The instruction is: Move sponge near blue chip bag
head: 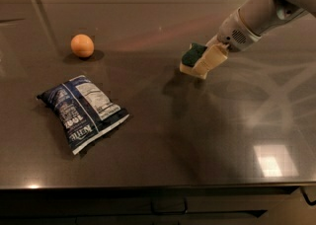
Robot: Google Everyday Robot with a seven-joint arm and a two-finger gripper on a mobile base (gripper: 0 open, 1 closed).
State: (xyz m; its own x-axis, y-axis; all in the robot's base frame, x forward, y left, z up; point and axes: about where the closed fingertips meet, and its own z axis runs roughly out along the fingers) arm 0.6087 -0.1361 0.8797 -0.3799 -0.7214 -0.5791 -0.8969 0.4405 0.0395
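The sponge (192,54), dark green on top with pale foam below, is held in my gripper (200,63) at the upper right of the dark table (207,135), just above the surface. The cream fingers (213,59) are closed on it from the right. The arm comes in from the top right corner. The blue chip bag (81,112), crinkled navy with a white label, lies flat at the left front, well apart from the sponge.
An orange (82,46) sits at the back left, beyond the bag. The table's front edge runs along the bottom of the view.
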